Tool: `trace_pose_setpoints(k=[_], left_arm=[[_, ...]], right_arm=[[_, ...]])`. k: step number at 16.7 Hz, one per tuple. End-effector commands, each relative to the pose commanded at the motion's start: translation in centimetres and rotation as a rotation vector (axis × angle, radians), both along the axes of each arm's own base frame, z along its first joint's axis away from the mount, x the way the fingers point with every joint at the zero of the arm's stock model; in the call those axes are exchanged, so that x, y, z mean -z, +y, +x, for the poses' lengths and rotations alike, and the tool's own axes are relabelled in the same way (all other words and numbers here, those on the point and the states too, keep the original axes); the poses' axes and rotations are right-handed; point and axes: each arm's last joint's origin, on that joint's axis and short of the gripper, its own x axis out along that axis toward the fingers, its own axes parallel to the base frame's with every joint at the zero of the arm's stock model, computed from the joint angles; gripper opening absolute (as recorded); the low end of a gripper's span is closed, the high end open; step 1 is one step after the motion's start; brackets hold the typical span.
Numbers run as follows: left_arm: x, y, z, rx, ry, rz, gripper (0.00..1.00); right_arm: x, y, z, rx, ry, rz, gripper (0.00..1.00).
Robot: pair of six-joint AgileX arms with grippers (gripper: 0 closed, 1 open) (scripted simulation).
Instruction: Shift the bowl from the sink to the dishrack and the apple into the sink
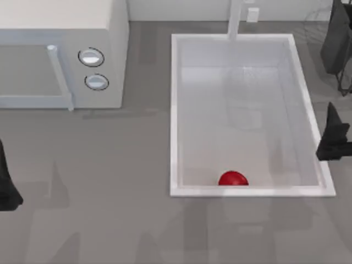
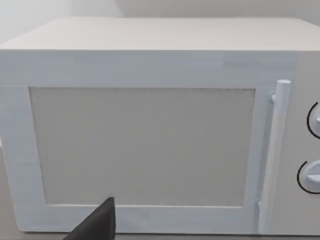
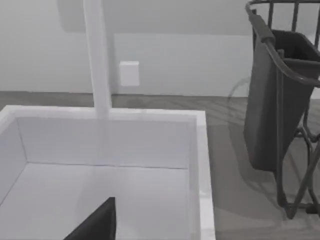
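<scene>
The apple (image 1: pixel 233 179) lies inside the sink (image 1: pixel 176 110), touching its near wall. The right gripper (image 1: pixel 331 144) hovers just beside the sink's right rim, the left gripper (image 1: pixel 6 187) over the worktop (image 1: pixel 110 192), well left of the sink; whether either's fingers are spread, I cannot tell. The microwave (image 1: pixel 66 49) sits left of the sink, the faucet (image 1: pixel 235 19) at its far rim, the dishrack (image 1: pixel 336 44) at far right.
</scene>
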Motion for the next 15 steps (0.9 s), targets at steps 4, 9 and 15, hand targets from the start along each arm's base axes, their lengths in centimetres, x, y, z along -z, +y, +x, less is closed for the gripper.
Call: trace_pose_setpoints(k=[4,9,15], left_arm=[[0.0,0.0,0.0,0.0,0.0,0.0,1.0],[0.0,0.0,0.0,0.0,0.0,0.0,1.0],[0.0,0.0,0.0,0.0,0.0,0.0,1.0]], right_arm=[[-0.5,-3.1,-4.2,0.006,-0.022,0.014,1.0],[-0.1,-4.9,-7.4,0.027,-0.069,0.01,1.0],[-0.7,-5.7,-9.0,0.054,-0.134,-0.001,1.0]])
